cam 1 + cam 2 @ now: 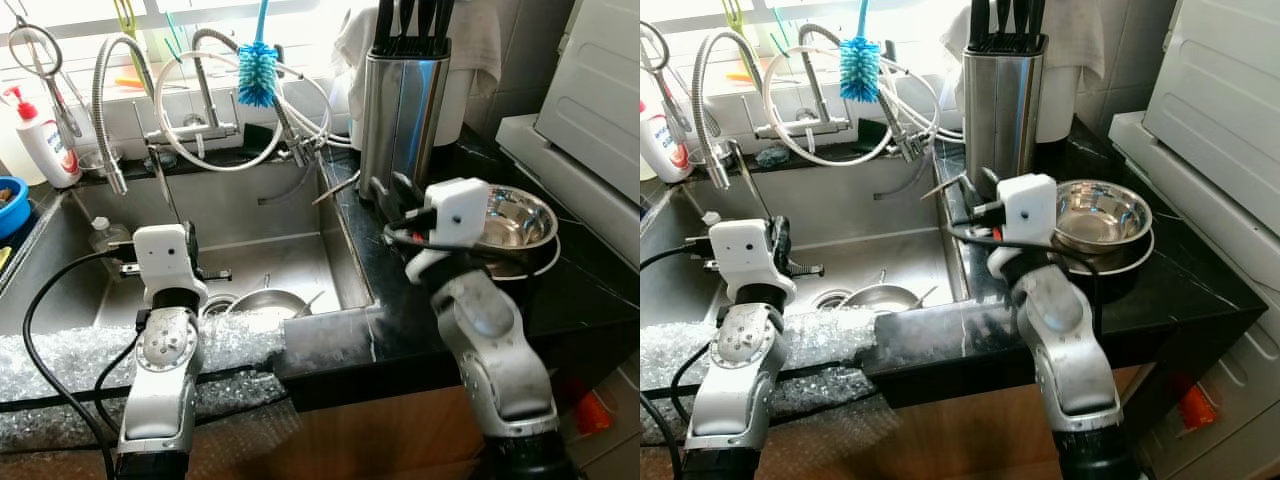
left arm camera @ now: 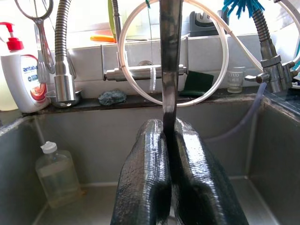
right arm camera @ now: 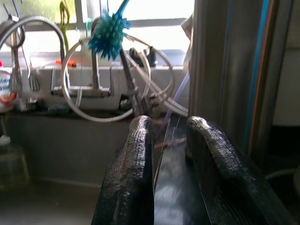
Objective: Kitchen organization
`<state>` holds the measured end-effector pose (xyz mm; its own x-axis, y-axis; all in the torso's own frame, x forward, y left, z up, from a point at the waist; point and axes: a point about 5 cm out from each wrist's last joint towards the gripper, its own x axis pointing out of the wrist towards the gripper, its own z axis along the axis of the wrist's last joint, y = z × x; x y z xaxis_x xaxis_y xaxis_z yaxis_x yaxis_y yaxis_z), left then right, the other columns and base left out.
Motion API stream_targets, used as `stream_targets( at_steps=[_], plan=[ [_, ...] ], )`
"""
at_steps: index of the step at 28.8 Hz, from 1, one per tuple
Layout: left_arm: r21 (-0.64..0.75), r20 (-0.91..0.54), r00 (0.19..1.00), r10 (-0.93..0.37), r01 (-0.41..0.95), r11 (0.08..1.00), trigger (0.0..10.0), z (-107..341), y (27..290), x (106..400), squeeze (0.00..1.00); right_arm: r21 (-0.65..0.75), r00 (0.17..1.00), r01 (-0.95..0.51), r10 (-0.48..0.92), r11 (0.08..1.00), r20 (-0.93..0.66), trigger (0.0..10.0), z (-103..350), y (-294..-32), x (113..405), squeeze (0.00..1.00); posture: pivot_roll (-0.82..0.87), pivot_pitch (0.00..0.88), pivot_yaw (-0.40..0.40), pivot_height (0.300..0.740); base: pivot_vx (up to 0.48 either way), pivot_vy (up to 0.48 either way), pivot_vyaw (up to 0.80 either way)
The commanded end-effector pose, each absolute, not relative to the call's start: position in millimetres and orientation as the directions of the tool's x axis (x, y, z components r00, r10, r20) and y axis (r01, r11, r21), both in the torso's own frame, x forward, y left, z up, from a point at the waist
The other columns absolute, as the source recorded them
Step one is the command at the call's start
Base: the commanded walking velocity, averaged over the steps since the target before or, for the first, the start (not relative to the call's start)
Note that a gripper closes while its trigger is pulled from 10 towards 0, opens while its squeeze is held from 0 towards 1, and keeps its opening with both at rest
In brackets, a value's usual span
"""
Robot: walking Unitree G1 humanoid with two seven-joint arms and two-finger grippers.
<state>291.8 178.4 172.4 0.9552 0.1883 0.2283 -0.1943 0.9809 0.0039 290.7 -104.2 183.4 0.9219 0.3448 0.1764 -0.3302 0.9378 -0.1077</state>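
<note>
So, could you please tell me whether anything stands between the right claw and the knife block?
Nothing visible does. The right claw, open, hovers just before the knife block, with black counter between them. The steel bowl sits off to the claw's right.

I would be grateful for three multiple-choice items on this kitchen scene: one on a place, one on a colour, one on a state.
1. Where does the knife block stand?
A. in the sink
B. on the black counter
C. on the floor

2. What colour are the bottle brush bristles?
A. blue
B. red
C. yellow

3. How is the left gripper?
A. open wide
B. shut on a thin dark utensil
C. holding a bottle

Answers: B, it stands on the counter beside the sink; A, the bristles are blue; B, its fingers pinch the utensil.
</note>
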Motion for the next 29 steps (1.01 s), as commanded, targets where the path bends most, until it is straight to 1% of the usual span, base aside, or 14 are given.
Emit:
stream_targets(
  at_steps=[1, 6, 9, 11, 14, 21, 24, 29],
  plan=[
    [-0.008, 0.226, 0.953, 0.202, -0.205, 0.979, 10.0, 173, 184, 294, 0.00, -0.113, 0.916, -0.331, 0.347, 0.937, 0.201, 10.0, 186, -98, 289, 0.00, -0.05, 0.000, 0.071, 0.740, 0.000, 0.000, 0.00],
    [-0.008, 0.224, 0.952, 0.208, -0.211, 0.977, 10.0, 172, 188, 295, 0.00, -0.110, 0.924, -0.295, 0.313, 0.949, 0.221, 10.0, 178, -96, 282, 0.00, -0.06, 0.000, 0.079, 0.740, 0.000, 0.000, 0.00],
    [-0.008, 0.221, 0.954, 0.203, -0.206, 0.978, 10.0, 171, 188, 296, 0.00, -0.146, 0.934, -0.252, 0.280, 0.957, 0.221, 10.0, 169, -100, 279, 0.00, -0.06, 0.000, 0.083, 0.740, 0.000, 0.000, 0.00],
    [-0.014, 0.211, 0.958, 0.192, -0.193, 0.981, 10.0, 168, 187, 297, 0.00, -0.161, 0.945, -0.235, 0.264, 0.959, 0.192, 10.0, 160, -104, 279, 0.00, -0.06, 0.000, 0.085, 0.740, 0.000, 0.000, 0.00],
    [-0.039, 0.210, 0.959, 0.190, -0.186, 0.982, 10.0, 167, 189, 297, 0.00, -0.166, 0.952, -0.210, 0.240, 0.964, 0.188, 10.0, 155, -109, 276, 0.00, -0.07, 0.000, 0.090, 0.740, 0.000, 0.000, 0.00],
    [-0.070, 0.215, 0.954, 0.207, -0.196, 0.978, 10.0, 175, 200, 309, 0.00, -0.183, 0.958, -0.173, 0.209, 0.968, 0.197, 10.0, 152, -113, 270, 0.00, -0.09, 0.000, 0.109, 0.740, 0.000, 0.000, 0.00],
    [-0.058, 0.209, 0.956, 0.205, -0.197, 0.979, 10.0, 175, 203, 313, 0.00, -0.192, 0.957, -0.171, 0.209, 0.966, 0.199, 10.0, 151, -113, 269, 0.00, -0.09, 0.000, 0.116, 0.740, 0.000, 0.000, 0.00],
    [0.000, 0.173, 0.968, 0.184, -0.186, 0.982, 10.0, 170, 212, 323, 0.00, -0.204, 0.958, -0.162, 0.204, 0.965, 0.202, 10.0, 148, -112, 266, 0.00, -0.10, 0.000, 0.121, 0.740, 0.000, 0.000, 0.00]
  ],
)
